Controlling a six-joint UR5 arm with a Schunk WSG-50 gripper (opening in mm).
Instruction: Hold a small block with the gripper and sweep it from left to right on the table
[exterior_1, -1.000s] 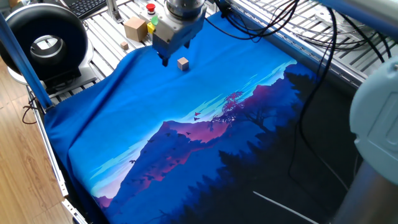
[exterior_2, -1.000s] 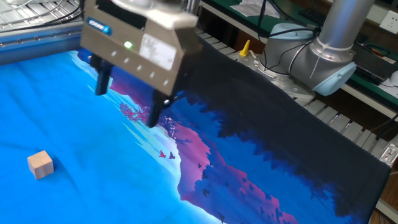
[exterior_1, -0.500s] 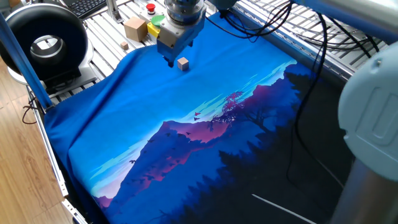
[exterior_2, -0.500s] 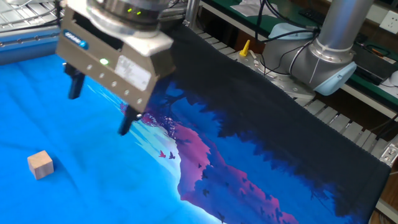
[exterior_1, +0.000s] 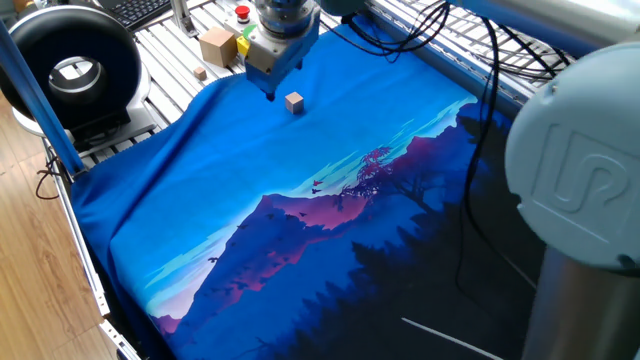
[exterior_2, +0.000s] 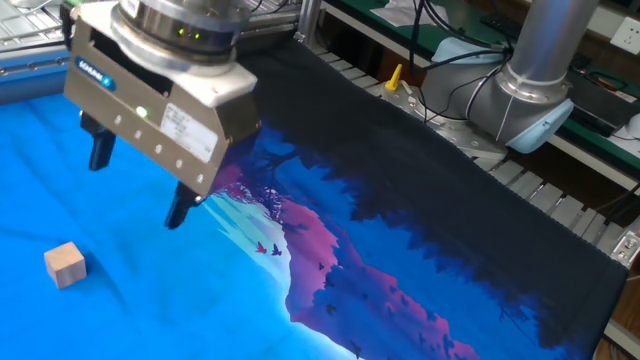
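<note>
The small block (exterior_1: 293, 101), a tiny tan wooden cube, lies on the blue cloth of the table (exterior_1: 300, 180) near its far end. It also shows in the other fixed view (exterior_2: 65, 265) at the lower left. The gripper (exterior_1: 269, 92) hovers just left of and behind the block, above the cloth. In the other fixed view the gripper (exterior_2: 139, 182) is open and empty, its two black fingers spread wide, up and to the right of the block and not touching it. The table's cloth (exterior_2: 150, 310) lies flat under both.
On the silver slats beyond the cloth stand a larger tan box (exterior_1: 216, 44), a yellow box with a green button (exterior_1: 243, 42) and a red button (exterior_1: 241, 13). A black round device (exterior_1: 70, 65) sits at the left. The arm's grey base (exterior_2: 540, 70) and black cables (exterior_1: 480, 60) are to the right.
The gripper has moved across the cloth toward the block's side, leftward in the other fixed view, and stayed open. The block has not moved.
</note>
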